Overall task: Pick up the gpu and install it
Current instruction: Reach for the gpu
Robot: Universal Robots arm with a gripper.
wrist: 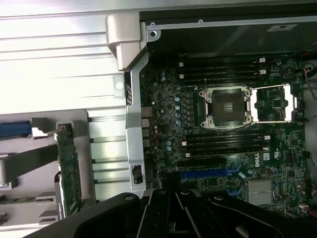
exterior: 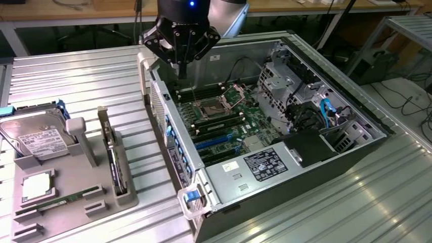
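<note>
The gpu (exterior: pixel 113 161) stands on its long edge in a slot of the grey holder (exterior: pixel 88 167) at the exterior view's left, its pale bracket end (exterior: pixel 102 119) towards the back. In the wrist view the gpu (wrist: pixel 68 168) is a thin green-dark card beside the case wall. My gripper (exterior: pixel 182 75) hangs over the back left corner of the open computer case (exterior: pixel 270 202), above the motherboard and well apart from the gpu. Its black fingers (wrist: pixel 171 198) are shut with nothing between them.
The holder also carries a silver hard drive (exterior: pixel 37 134), a square chip (exterior: pixel 37 185) and a narrow green memory stick (exterior: pixel 64 198). Inside the case lie the motherboard's open CPU socket (wrist: pixel 227 106) and blue card slots (wrist: pixel 208 173). Ribbed metal table (exterior: pixel 81 76) all around.
</note>
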